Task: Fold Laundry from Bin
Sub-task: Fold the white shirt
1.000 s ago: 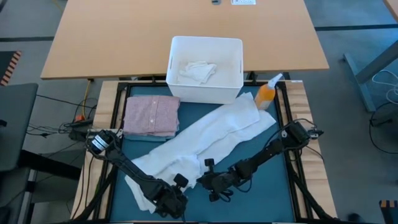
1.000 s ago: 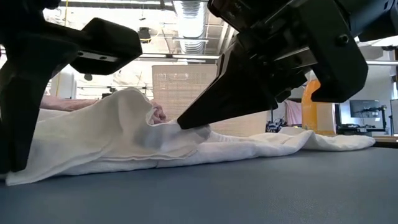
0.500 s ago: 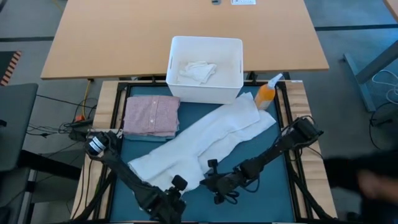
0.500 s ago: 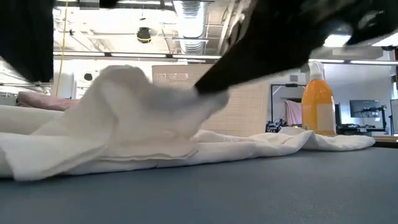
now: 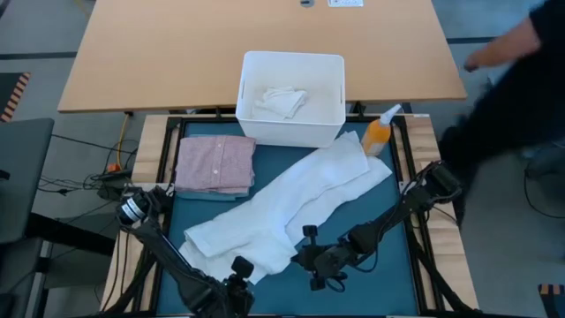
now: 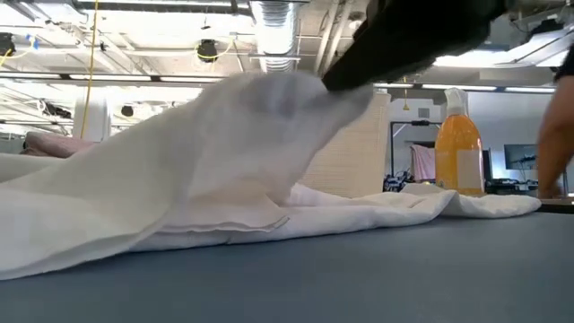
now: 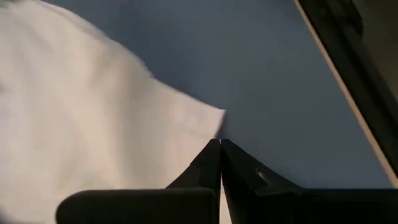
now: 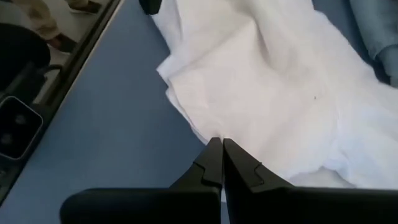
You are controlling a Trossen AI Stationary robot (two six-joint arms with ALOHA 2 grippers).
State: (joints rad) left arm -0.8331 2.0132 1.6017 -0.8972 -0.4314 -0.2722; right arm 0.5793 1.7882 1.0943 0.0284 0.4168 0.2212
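I have the long white cloth (image 5: 291, 205) lying diagonally across the teal mat (image 5: 388, 283), its far end up by the orange bottle (image 5: 378, 132) and its near end at the mat's near-left part. My left gripper (image 5: 231, 281) is at the near edge of the mat, fingers shut but empty above a corner of the cloth; the left wrist view shows the white corner (image 7: 211, 121) free beyond the closed tips (image 7: 219, 146). My right gripper (image 5: 305, 256) sits just right of it, near the mat's middle, clamped on the cloth's near edge, with the fabric (image 8: 261, 81) running away from its closed tips (image 8: 219, 144). From the low view the cloth (image 6: 179, 170) is lifted into a peak under a dark gripper, with the rest lying flat on the mat toward the bottle (image 6: 457, 144).

The white bin (image 5: 291, 95) stands at the far edge of the mat, with a crumpled white piece (image 5: 281, 100) inside. A folded pink shirt (image 5: 215, 162) lies on the far-left part of the mat, just left of the bin's near corner. A person (image 5: 516, 97) in dark clothing is at the far right, beside the table.
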